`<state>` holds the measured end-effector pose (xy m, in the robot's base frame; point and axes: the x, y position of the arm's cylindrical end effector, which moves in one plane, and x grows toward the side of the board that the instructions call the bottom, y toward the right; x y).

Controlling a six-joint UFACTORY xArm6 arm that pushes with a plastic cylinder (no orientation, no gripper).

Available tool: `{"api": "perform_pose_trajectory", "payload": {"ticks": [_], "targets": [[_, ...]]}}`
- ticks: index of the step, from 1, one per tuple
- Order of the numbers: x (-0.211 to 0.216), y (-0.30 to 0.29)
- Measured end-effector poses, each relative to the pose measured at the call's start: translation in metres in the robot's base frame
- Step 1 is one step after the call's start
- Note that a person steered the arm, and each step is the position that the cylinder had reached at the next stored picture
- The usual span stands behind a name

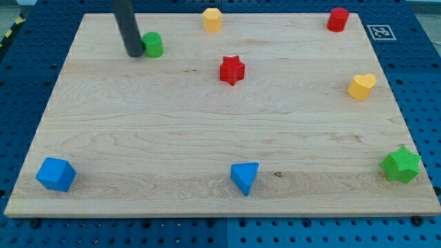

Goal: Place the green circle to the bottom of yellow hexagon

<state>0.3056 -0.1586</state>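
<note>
The green circle (153, 45) sits near the view's top left of the wooden board (207, 124). The yellow hexagon (212, 19) sits at the board's top edge, to the right of the green circle and a little higher. My tip (134, 54) is at the left side of the green circle, touching or nearly touching it. The dark rod rises from the tip out of the view's top.
A red star (232, 70) lies below and right of the yellow hexagon. A red block (337, 19) is at the top right, a yellow heart (361, 86) at the right, a green star (402, 164) at the bottom right, a blue triangle (244, 177) at the bottom middle, a blue cube (55, 173) at the bottom left.
</note>
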Motion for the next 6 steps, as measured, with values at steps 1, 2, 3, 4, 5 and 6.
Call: {"api": "perform_pose_trajectory", "payload": {"ticks": [1,2,3,4,5,6], "targets": [[-0.012,0.037],[-0.024,0.082],[-0.031,0.111],[-0.027,0.122],[-0.016,0.159],[-0.001,0.208]]}}
